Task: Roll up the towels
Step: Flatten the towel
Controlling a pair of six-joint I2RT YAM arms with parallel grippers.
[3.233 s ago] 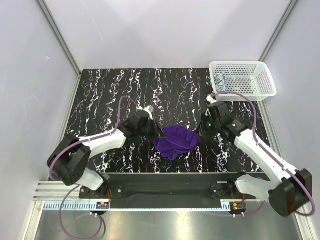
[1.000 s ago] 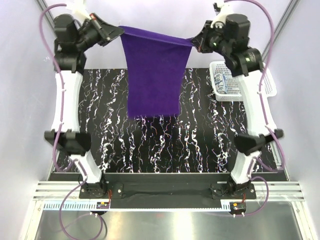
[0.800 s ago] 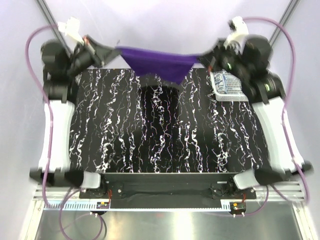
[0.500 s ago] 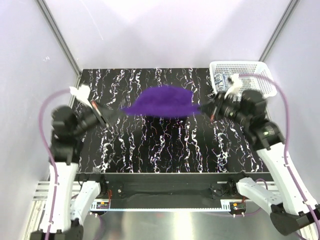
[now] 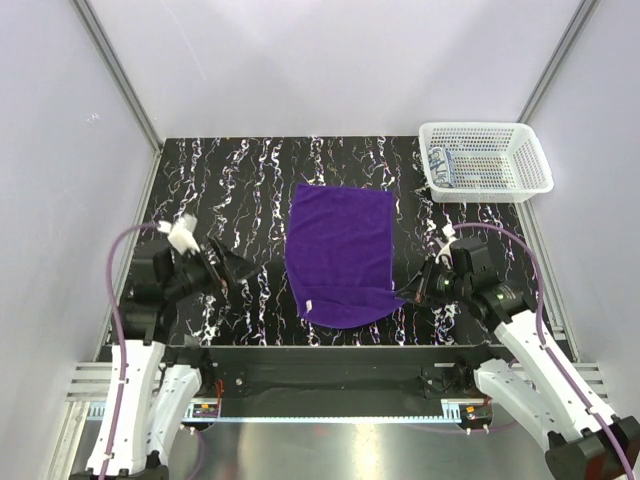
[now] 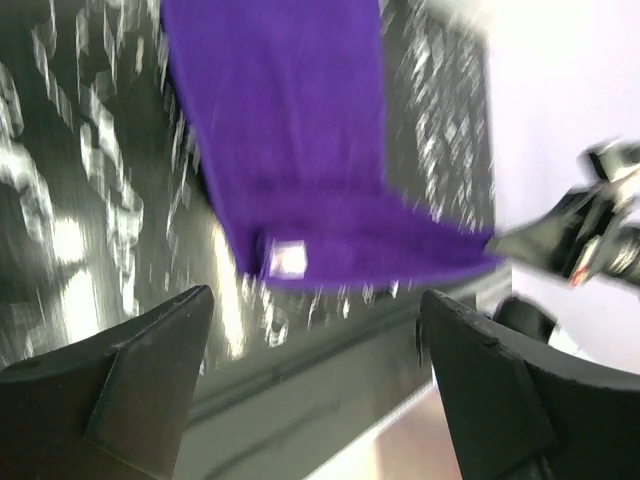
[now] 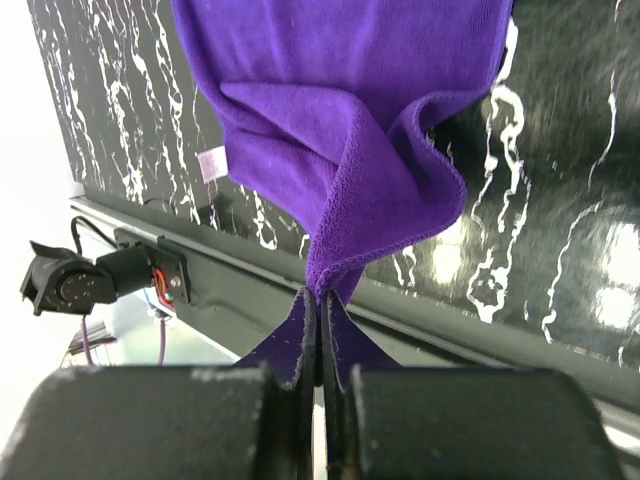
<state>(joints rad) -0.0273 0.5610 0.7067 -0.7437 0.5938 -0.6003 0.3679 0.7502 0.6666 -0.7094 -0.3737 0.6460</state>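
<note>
Pinching the purple towel (image 5: 340,250): right tool (image 5: 417,288).

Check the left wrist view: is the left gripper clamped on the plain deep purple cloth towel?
No: the left gripper stands open, and the towel lies beyond it, untouched.

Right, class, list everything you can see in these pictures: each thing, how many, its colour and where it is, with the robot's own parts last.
purple towel: one, deep purple, spread flat mid-table, near right corner lifted
label: one, white, near the purple towel's near left corner
patterned towel: one, white with blue-grey print, in the left end of the basket
basket: one, white mesh, far right corner of the table
table: one, black with white veins
left gripper: one, black, open, left of the purple towel, holding nothing
right gripper: one, black, shut on the purple towel's near right corner
</note>
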